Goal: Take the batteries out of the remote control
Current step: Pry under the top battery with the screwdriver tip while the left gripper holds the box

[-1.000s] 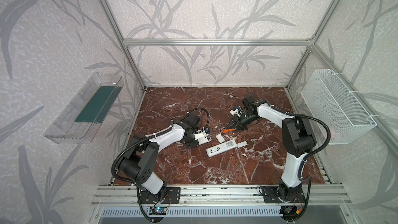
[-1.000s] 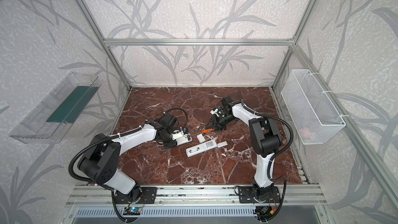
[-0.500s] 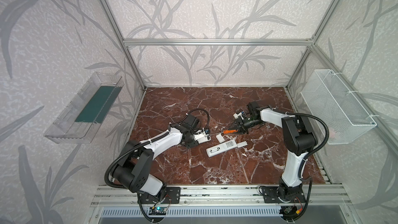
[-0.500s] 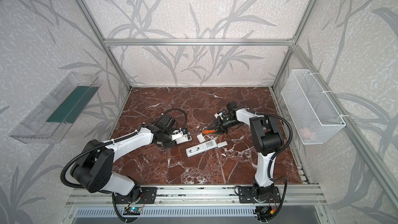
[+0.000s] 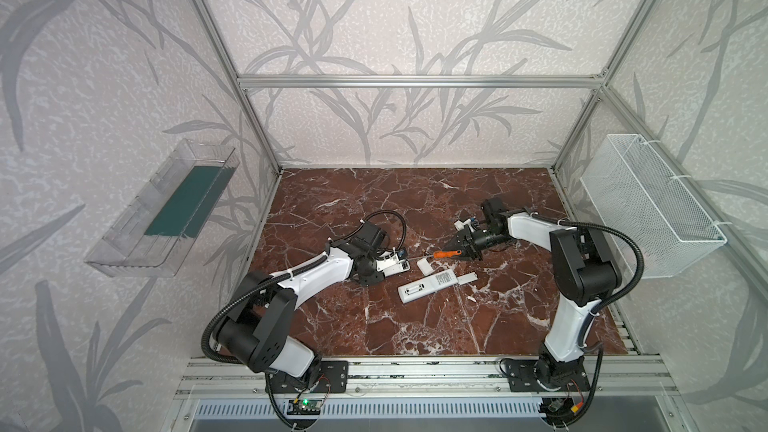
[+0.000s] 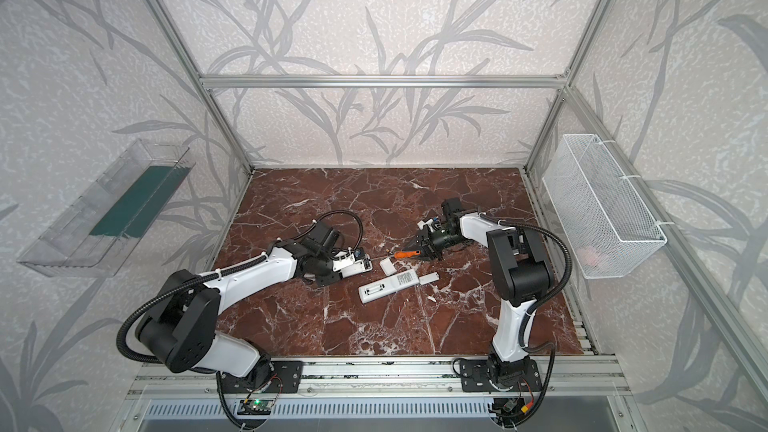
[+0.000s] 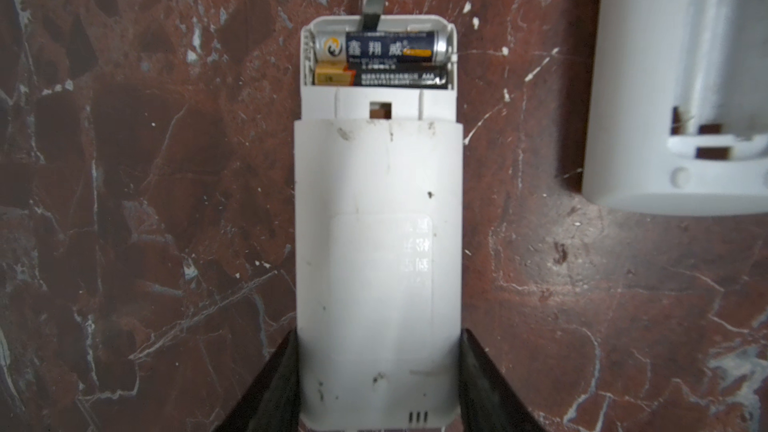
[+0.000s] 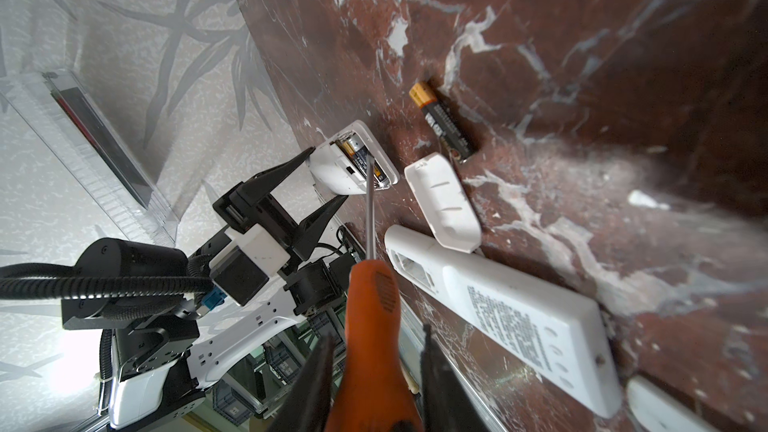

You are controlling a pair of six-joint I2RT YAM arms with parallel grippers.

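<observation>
At the batteries [image 7: 386,51] seated in the remote control [image 7: 378,243] clamped by the half-open left claw [image 7: 378,338], the screwdriver [image 8: 373,299] pinched in the right claw [image 5: 457,254] is newly set, so prying is judged next.

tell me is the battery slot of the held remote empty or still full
Still full: two batteries lie side by side in the open slot of the remote that the left pincer holds.
</observation>
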